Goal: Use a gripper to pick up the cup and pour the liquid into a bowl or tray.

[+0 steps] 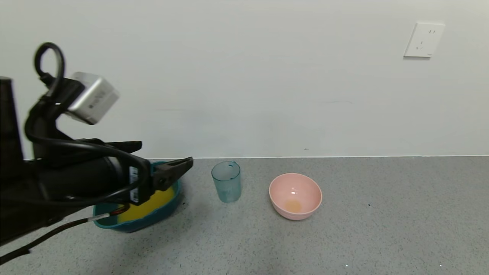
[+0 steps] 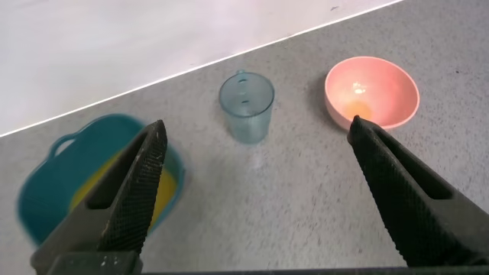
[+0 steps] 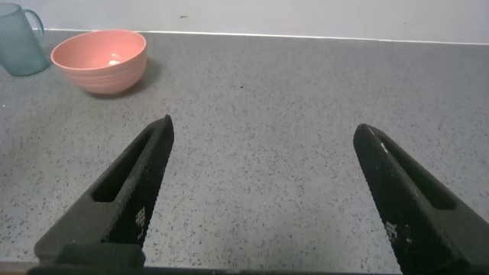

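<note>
cup (image 1: 226, 186) stands upright and looks empty on the grey floor (image 1: 382, 229), free of any grasp. left gripper (image 1: 166, 160) hovers to the cup's left, jaws spread wide, holding nothing, above the teal tub (image 1: 114, 223). orange-yellow liquid (image 1: 153, 204) lies in that tub. pink bowl (image 1: 295, 195) sits just right of the cup. right gripper (image 3: 263, 164) is released, well right of the cup.
</note>
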Robot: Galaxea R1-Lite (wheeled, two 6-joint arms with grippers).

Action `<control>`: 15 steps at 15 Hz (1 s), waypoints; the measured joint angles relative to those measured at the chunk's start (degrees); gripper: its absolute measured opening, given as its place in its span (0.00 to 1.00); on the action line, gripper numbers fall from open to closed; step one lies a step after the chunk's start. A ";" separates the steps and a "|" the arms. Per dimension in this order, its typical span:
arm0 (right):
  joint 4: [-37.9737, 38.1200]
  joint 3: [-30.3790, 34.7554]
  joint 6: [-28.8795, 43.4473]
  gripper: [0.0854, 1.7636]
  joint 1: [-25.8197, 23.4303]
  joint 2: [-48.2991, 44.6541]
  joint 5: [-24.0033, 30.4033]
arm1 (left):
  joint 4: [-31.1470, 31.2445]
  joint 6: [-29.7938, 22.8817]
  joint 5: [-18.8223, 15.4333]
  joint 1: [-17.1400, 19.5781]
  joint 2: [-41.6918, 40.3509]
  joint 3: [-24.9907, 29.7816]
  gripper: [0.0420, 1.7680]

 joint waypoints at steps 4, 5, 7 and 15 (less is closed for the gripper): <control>0.00 0.00 0.00 0.97 0.00 0.00 0.00 | 11.24 0.68 -0.05 2.38 -12.31 -0.17 0.97; 0.00 0.00 -0.02 0.97 0.00 0.00 0.00 | 13.91 0.85 -0.27 3.34 -15.71 -0.17 0.97; 0.00 0.00 0.00 0.97 0.00 0.00 -0.02 | 16.86 2.21 -0.54 7.45 -22.04 -0.02 0.97; 0.02 0.00 -0.02 0.97 0.00 0.00 0.00 | 23.31 5.16 -6.89 26.66 -41.40 2.27 0.97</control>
